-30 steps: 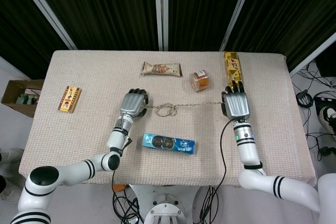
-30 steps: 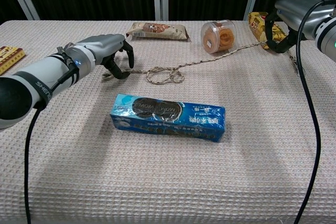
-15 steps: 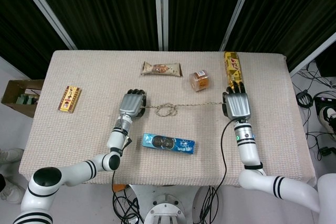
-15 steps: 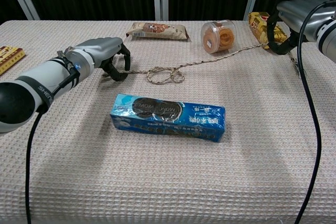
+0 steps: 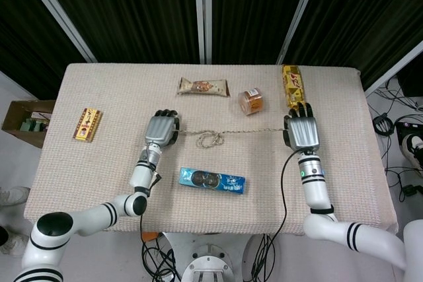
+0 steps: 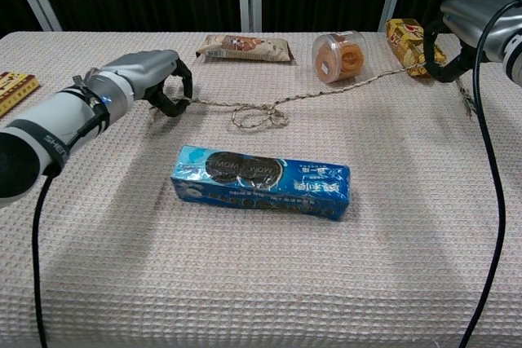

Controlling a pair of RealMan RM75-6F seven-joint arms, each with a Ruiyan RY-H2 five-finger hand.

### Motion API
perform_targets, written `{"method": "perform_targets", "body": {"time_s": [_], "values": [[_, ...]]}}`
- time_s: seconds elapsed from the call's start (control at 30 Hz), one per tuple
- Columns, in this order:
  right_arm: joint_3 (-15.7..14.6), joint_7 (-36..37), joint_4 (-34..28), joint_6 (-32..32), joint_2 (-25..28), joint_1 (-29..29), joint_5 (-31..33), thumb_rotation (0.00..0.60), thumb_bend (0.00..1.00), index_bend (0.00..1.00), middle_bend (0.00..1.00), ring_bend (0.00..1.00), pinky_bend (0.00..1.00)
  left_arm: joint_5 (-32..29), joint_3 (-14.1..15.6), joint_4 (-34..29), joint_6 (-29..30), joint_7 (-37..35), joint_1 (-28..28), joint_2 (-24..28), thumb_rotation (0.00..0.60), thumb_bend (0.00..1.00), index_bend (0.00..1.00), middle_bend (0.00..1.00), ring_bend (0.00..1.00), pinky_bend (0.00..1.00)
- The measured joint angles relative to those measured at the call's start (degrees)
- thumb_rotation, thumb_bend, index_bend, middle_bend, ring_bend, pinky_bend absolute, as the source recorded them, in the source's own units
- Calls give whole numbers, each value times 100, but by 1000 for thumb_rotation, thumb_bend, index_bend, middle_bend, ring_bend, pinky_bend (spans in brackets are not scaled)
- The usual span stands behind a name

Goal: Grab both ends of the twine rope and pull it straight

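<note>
Thin tan twine rope (image 5: 221, 133) lies across the middle of the beige woven-cloth bench (image 5: 99, 176), running left-right between the two hands. Left hand (image 5: 161, 129) has its fingers curled down on the left rope end, gripping it; chest view shows the same, rope coming out of the curled fingers. Right hand (image 5: 303, 131) has its fingers closed on the right end near the bench's far right, a short frayed tail hanging below it in chest view (image 6: 466, 103).

Progress: both ends grabbed, that part looks done. The outer stretches are nearly taut, and the right one rises off the cloth toward the hand. Not straight yet: a loose looped tangle (image 6: 258, 115) sits on the bench left of centre. Can't tell whether it is a real knot or just slack coils. What's left, I judge: move the hands further apart until the loop pulls out.

Nearby: blue cookie pack (image 5: 211, 180) just in front of the loop, not touching; clear round snack jar (image 5: 251, 102) just behind the right stretch.
</note>
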Motion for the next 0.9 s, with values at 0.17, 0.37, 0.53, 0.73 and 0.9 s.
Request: {"method": "perform_targets", "body": {"time_s": [0.17,0.37,0.53,0.73,0.9], "values": [[9,231,-232,143,329,-193,-80,600,487,632,304,63,117,339,131,-520,424,-307,426,530,600,527,605,210,137,160],[6,583,-489,272,823,-492,-152,600,487,632,304,63,115,572,283,-1054,923,-714,1084,1281,600,536,605,215,137,159],[12,919,-515,271,1136,-735,-57,600,487,632,302,63,112,580,393,-1199,1052,-983,1534,1745,600,535,605,216,138,159],[-53,1132,-239,96,1183,-841,-14,600,487,633,300,63,108,578,480,-1065,916,-1265,1725,1839,600,530,606,216,137,158],[-140,1142,113,-54,1039,-825,-45,600,486,633,298,63,106,604,509,-827,750,-1306,1728,1746,600,526,607,216,137,158]]}}
